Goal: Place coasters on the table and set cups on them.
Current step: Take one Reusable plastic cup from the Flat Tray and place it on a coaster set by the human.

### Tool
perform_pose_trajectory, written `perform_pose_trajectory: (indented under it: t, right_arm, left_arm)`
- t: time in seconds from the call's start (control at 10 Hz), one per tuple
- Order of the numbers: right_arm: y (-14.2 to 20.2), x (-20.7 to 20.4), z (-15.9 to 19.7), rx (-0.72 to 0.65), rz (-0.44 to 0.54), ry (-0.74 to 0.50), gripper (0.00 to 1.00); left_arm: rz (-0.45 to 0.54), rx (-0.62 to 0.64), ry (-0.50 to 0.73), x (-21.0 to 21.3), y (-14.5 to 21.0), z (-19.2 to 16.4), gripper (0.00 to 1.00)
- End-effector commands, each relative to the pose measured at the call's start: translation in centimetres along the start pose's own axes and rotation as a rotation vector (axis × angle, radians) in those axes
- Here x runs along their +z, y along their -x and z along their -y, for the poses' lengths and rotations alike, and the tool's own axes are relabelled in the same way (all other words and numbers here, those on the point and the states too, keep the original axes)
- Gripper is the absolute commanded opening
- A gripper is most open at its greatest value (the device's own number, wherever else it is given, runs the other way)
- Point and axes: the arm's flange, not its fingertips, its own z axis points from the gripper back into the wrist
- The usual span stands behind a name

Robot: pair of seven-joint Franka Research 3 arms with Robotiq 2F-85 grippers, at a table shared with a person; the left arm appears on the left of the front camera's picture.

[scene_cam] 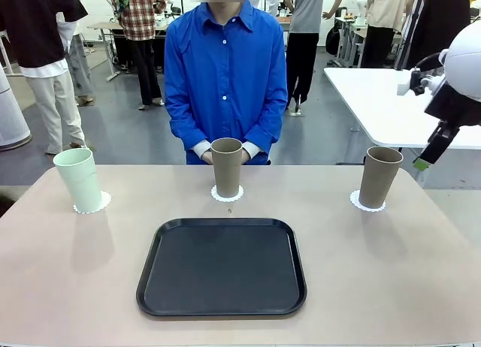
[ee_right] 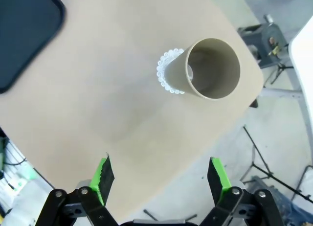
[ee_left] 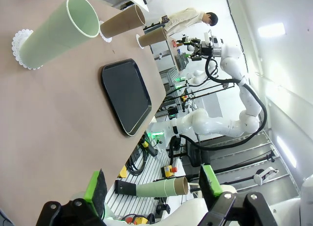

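Three cups stand upright on the beige table (scene_cam: 376, 272), each on a white scalloped coaster. A mint cup (scene_cam: 78, 179) is at the left on its coaster (scene_cam: 96, 205), a tan cup (scene_cam: 226, 167) in the middle in front of the person, and another tan cup (scene_cam: 379, 176) at the right on a coaster (scene_cam: 358, 203). My right gripper (scene_cam: 425, 161) hangs beyond the table's right edge, above and apart from that right tan cup (ee_right: 211, 69) and its coaster (ee_right: 163, 73). This right gripper (ee_right: 160, 176) is open and holds nothing. My left gripper (ee_left: 152, 187) is open and empty, off the table's left side, on the mint cup's side.
A black tray (scene_cam: 222, 266) with nothing on it lies at the table's near middle. A person in a blue shirt (scene_cam: 225, 69) stands at the far side with hands clasped behind the middle cup. A white table (scene_cam: 383, 107) stands at the back right. A stack of mint and tan cups stands beyond the table's near edge.
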Motion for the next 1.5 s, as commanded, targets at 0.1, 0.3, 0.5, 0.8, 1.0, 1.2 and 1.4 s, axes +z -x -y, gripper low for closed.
perform_pose_trajectory:
  t: [0.1,0.3,0.5,0.8,1.0,1.2,1.4]
  right_arm:
    - [-1.20,0.86,-0.45,-0.042,0.050,-0.065,1.00]
    - [-0.72,0.61,-0.60,-0.011,0.000,0.007,1.00]
    - [-0.72,0.61,-0.60,-0.011,0.000,0.007,1.00]
    - [-0.72,0.61,-0.60,-0.011,0.000,0.007,1.00]
    - [-0.72,0.61,-0.60,-0.011,0.000,0.007,1.00]
    - [-0.72,0.61,-0.60,-0.011,0.000,0.007,1.00]
    - [-0.72,0.61,-0.60,-0.011,0.000,0.007,1.00]
  left_arm:
    - [0.002,-0.004,-0.003,0.14,0.09,0.25,1.00]
    - [0.002,-0.004,-0.003,0.14,0.09,0.25,1.00]
    - [0.002,-0.004,-0.003,0.14,0.09,0.25,1.00]
    - [0.002,-0.004,-0.003,0.14,0.09,0.25,1.00]
    - [0.002,-0.004,-0.003,0.14,0.09,0.25,1.00]
    - [0.002,-0.004,-0.003,0.14,0.09,0.25,1.00]
    - [0.002,-0.004,-0.003,0.14,0.09,0.25,1.00]
